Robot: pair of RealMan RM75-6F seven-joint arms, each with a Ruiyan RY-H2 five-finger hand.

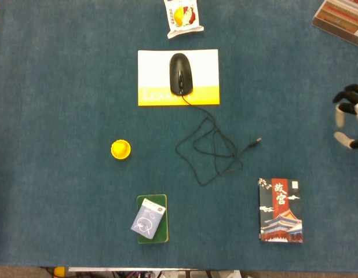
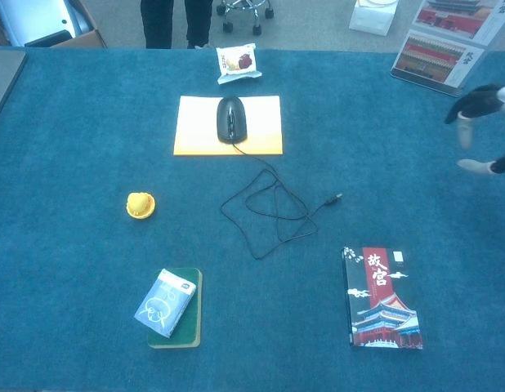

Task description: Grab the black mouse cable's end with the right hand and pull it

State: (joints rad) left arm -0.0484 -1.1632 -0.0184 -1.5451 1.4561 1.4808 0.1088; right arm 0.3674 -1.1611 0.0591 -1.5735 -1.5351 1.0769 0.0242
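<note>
None of the pulling is happening yet: the robot's right hand [image 1: 350,119] is hovering at the table's right edge, fingers spread and empty, well apart from the black mouse cable's plug end [image 1: 257,141], lying loose above the illustrated red-and-black booklet [image 1: 280,209].

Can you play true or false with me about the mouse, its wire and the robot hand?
1. The black computer mouse sits on the white and yellow mouse pad. True.
2. The right hand holds the black cable's plug end. False: it is apart, at the table's right edge.
3. The black cable lies straight. False: it loops.
4. The red and black book lies near the plug. True.
</note>
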